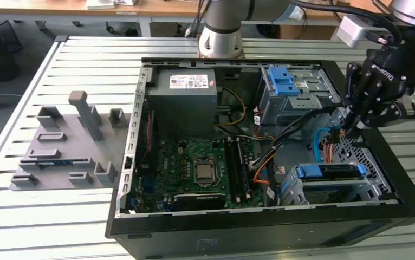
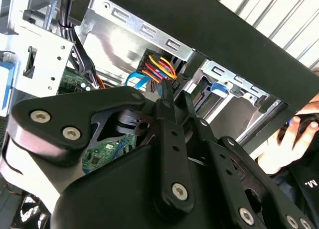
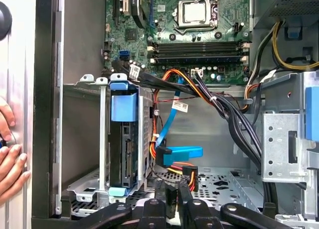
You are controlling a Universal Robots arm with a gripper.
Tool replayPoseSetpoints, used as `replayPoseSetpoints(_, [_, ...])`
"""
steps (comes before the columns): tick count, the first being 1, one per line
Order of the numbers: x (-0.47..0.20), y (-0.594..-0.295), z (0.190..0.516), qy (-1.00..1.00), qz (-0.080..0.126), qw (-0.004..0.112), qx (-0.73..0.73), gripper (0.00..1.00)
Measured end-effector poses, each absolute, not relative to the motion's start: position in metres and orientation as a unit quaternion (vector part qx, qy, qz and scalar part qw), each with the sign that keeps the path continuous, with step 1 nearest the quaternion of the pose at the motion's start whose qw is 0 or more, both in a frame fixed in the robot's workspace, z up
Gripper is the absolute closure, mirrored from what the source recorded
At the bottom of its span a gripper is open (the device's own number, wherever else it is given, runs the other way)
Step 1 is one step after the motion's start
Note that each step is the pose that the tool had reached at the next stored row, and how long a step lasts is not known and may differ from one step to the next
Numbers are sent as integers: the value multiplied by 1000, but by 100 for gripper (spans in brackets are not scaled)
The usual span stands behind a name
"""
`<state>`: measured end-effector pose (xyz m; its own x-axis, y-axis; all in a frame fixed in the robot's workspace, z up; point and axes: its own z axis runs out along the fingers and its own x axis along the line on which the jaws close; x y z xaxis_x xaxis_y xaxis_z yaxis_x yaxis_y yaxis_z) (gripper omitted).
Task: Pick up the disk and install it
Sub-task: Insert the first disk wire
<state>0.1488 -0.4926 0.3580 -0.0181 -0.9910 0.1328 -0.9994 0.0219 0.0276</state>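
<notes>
We judge the flat silver metal disk (image 1: 326, 172), with its blue plastic carrier frame, to be seated on edge in the perforated grey metal drive cage (image 1: 381, 187), at about 4 o'clock in the open black computer case (image 1: 265, 222) in the exterior view. The first wrist view shows the disk (image 3: 124, 149) standing inside that cage (image 3: 102, 139). The work in hand looks to be among the loose cables just beside it. To do it well, we would hold the wrist square to the cage and move slowly. The tips should go only to the intended plug, not the wire bundle. A person's hands are beyond the case edge, so we would keep away from them. The black metal pincer (image 1: 354, 125) hangs at 3 o'clock in the case. Its tips are drawn narrow, almost together (image 3: 175, 191), with nothing visibly pinched. It sits just short of the flat blue connector (image 3: 184, 152) and the black power plug (image 2: 159, 69) with red and yellow wires.
</notes>
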Motion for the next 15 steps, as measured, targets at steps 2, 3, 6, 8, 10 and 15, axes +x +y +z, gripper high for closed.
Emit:
replayPoseSetpoints(2, [149,-493,359,-713,37,57,698,76])
replayPoseSetpoints(3, [149,-493,359,-713,37,57,698,76])
replayPoseSetpoints(6, [150,-491,359,-713,36,57,698,76])
replayPoseSetpoints(8, [150,-490,359,-713,36,58,698,76])
replayPoseSetpoints(10, [152,-490,358,-714,36,58,697,76])
replayPoseSetpoints(15, [154,-488,357,-714,36,59,696,76])
